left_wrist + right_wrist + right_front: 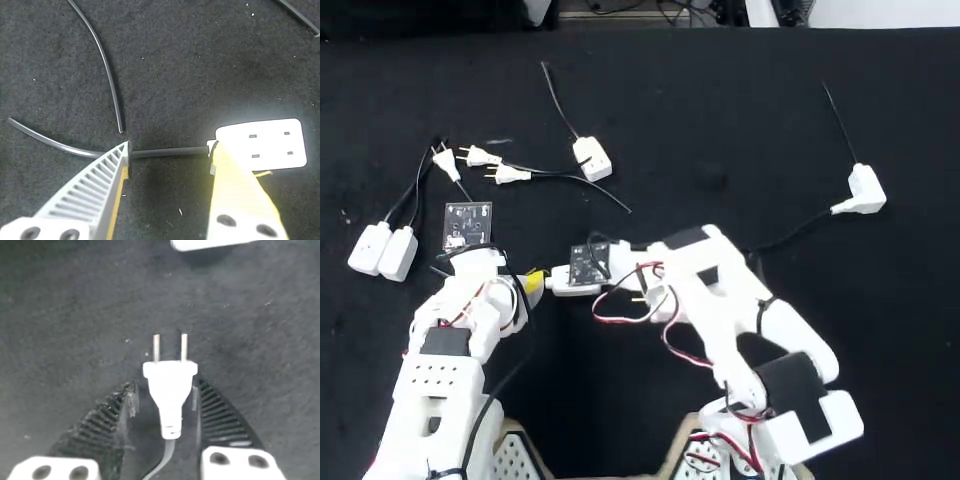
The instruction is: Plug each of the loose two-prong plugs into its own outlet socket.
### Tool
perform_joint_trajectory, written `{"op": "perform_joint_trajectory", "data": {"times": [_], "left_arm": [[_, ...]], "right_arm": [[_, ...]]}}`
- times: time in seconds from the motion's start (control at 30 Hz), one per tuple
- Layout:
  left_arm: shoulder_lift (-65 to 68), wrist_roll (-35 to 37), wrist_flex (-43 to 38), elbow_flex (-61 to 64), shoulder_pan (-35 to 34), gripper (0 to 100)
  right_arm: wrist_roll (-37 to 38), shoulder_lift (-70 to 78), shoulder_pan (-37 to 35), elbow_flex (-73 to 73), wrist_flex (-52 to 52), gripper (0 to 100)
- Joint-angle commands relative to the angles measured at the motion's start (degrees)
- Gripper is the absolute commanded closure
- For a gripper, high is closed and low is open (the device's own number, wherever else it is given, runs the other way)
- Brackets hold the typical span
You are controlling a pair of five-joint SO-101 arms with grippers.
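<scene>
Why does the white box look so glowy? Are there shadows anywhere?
Left wrist view: light glares off the white outlet socket, washing out its edges. Right wrist view: the plug is evenly lit. High view: flat light, hardly any shadows.

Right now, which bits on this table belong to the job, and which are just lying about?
Job: plug between the right hand's open fingers; slotted socket by the open left hand; three loose plugs; three spare sockets.
Lying about: black table cover; tangled cables beyond its far edge.
</scene>
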Motion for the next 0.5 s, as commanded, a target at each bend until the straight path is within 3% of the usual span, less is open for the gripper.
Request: {"op": "perform_joint_trajectory", "data": {"times": [0.0, 0.07, 0.17, 0.47], "left_arm": [[-1.1, 0.3, -0.7, -0.4, 0.1, 73], [-1.1, 0.3, -0.7, -0.5, 0.1, 73], [-1.1, 0.3, -0.7, -0.6, 0.1, 73], [-1.1, 0.3, -0.7, -0.7, 0.1, 73]], "right_arm": [[-1.8, 1.5, 1.5, -2.7, -3.9, 83.0], [-1.9, 1.9, 2.5, -3.0, -4.1, 85.8], [-3.5, 1.0, 2.9, -3.0, -4.0, 99.4], [-19.9, -13.9, 2.5, 0.0, -3.7, 98.8]]}}
